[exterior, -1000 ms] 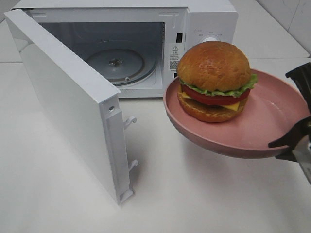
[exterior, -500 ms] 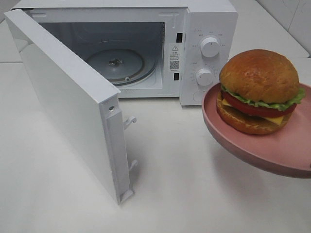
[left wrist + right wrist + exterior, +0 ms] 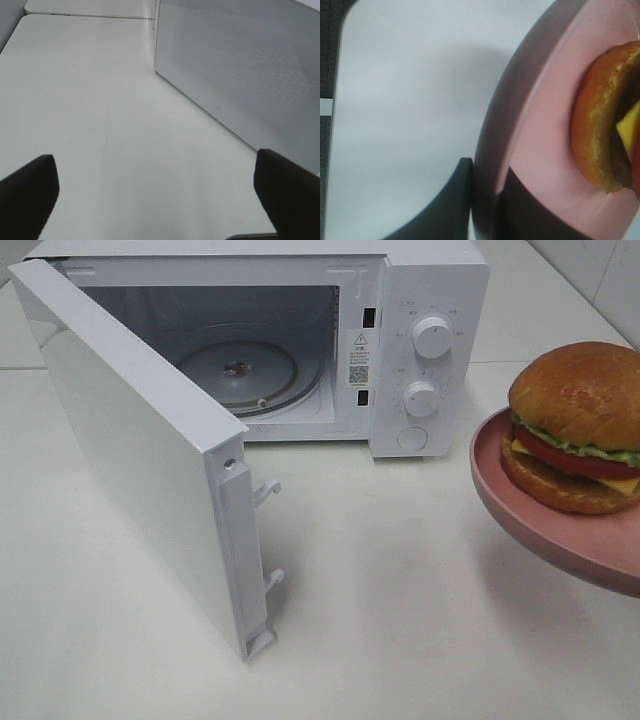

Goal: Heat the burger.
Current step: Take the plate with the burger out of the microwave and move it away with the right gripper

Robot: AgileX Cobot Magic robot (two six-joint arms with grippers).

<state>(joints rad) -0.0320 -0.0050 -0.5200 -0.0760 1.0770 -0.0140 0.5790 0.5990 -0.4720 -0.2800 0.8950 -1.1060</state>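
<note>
The burger (image 3: 578,425), with a glossy brown bun, lettuce, tomato and cheese, sits on a pink plate (image 3: 520,510) held above the table at the right edge of the exterior high view. In the right wrist view my right gripper (image 3: 487,200) is shut on the plate's rim (image 3: 545,125), one finger under it and one over, with the burger (image 3: 600,130) just beyond. The right arm itself is out of the exterior view. My left gripper (image 3: 160,185) is open and empty, low over the table beside the microwave door (image 3: 240,65).
The white microwave (image 3: 430,300) stands at the back with its door (image 3: 140,440) swung wide open toward the front left. Its glass turntable (image 3: 240,370) is bare. Two knobs sit on the right panel. White table spreads in front.
The plate with the burger has moved right, from in front of the microwave's control panel to the view's right edge. The right gripper has left the exterior view. The left gripper is unchanged.
</note>
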